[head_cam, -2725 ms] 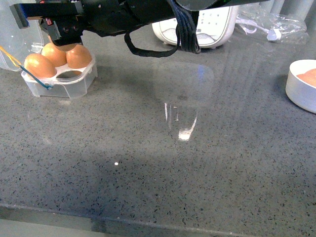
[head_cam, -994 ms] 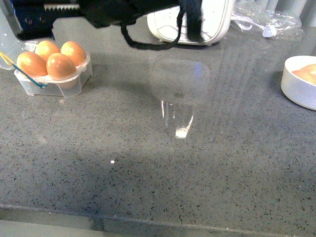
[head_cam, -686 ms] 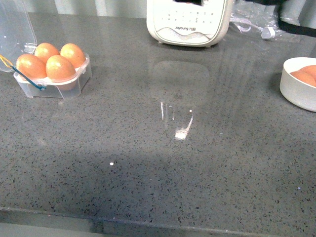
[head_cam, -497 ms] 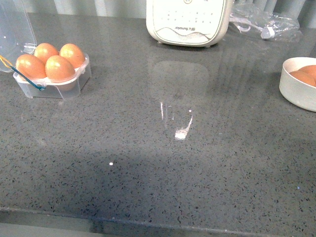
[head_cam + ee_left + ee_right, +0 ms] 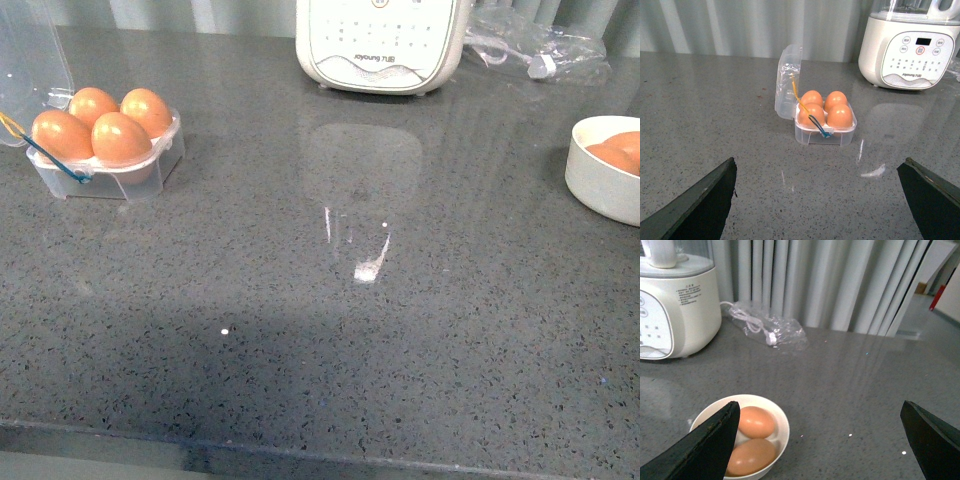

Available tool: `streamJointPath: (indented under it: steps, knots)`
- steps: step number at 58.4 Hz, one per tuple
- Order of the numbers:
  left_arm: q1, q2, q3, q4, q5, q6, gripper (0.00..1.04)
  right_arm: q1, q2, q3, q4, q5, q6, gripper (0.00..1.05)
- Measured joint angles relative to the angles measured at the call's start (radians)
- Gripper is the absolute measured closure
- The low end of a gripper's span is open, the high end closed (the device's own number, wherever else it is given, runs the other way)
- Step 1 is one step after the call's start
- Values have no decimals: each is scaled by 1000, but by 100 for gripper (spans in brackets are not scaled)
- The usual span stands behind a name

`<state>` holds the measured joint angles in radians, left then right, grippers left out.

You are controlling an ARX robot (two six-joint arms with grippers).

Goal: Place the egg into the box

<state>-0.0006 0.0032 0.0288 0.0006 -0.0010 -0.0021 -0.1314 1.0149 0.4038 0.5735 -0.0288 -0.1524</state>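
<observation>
Judging by the full box (image 5: 105, 172), placing looks done, so the sound move is to hold both hands clear of its upright lid (image 5: 787, 82). Left hand (image 5: 817, 165) and right hand (image 5: 820, 405) hang spread wide, grasping nothing. The egg (image 5: 120, 138) sits in a front cell, one of four there. Two more lie in one white bowl (image 5: 585, 190) on the counter (image 5: 350, 350).

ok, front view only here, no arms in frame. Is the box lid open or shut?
Observer: Open. In the left wrist view the lid stands upright at the side of the box.
Operator: Left jaws?
Observer: Left gripper jaws are spread wide, nothing between them.
Operator: How many eggs in the bowl?
Observer: Two eggs in the white bowl, per the right wrist view.
</observation>
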Motion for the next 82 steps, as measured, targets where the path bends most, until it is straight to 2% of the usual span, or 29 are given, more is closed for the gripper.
streamJointPath:
  steps: [6, 19, 24, 26, 36, 41, 44, 50, 57, 82]
  knots:
    - [0, 0, 0, 0, 0, 0, 7, -3, -27, -16, 61, 62, -90, 7]
    - [0, 0, 0, 0, 0, 0, 7, -13, -51, -24, 100, 94, -170, 8]
    - [0, 0, 0, 0, 0, 0, 7, -31, -97, -39, -10, -87, -35, 22]
    - [0, 0, 0, 0, 0, 0, 7, -26, -118, -66, -16, -111, 23, 29]
    - [0, 0, 0, 0, 0, 0, 7, 7, -202, -158, -16, -89, 117, 58]
    - [0, 0, 0, 0, 0, 0, 7, 30, -261, -214, -18, -68, 134, 79]
    - [0, 0, 0, 0, 0, 0, 7, 37, -281, -229, -20, -60, 135, 86]
    - [0, 0, 0, 0, 0, 0, 7, 100, -331, -263, -38, 21, 138, 102]
    - [0, 0, 0, 0, 0, 0, 7, 128, -384, -294, -60, 23, 142, 102]
    - [0, 0, 0, 0, 0, 0, 7, 129, -571, -360, -179, 28, 142, 102]
